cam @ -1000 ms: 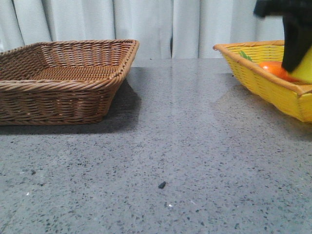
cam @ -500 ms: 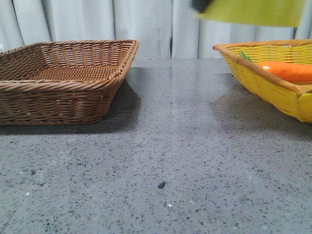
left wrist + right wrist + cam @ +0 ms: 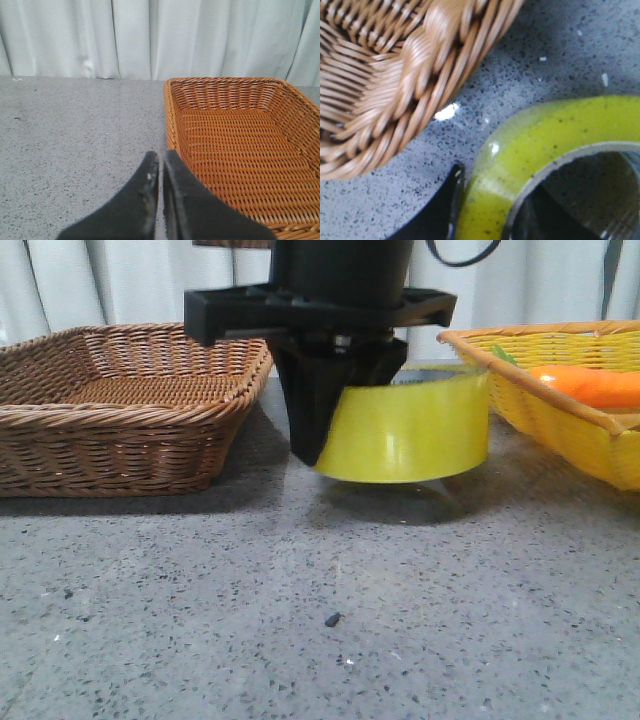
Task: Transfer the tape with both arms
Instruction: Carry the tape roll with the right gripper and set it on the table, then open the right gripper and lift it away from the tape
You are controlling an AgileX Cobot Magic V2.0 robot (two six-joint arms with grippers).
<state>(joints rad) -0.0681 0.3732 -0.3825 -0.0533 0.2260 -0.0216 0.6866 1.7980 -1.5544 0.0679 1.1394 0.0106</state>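
A: Front view? B: The right gripper (image 3: pixel 335 430) clamps the tape (image 3: pixel 410 430) low over the table (image 3: pixel 300 620), brown basket (image 3: pixel 130 405) at nine o'clock.
A: Wrists? B: Left gripper (image 3: pixel 160 165) pressed together; tape (image 3: pixel 520 150) gripped beside wicker

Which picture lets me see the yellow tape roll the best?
The front view: the tape shows nearly whole, gripped by the right claw. The right wrist view shows only part of its rim, very close. The left wrist view shows none of it.
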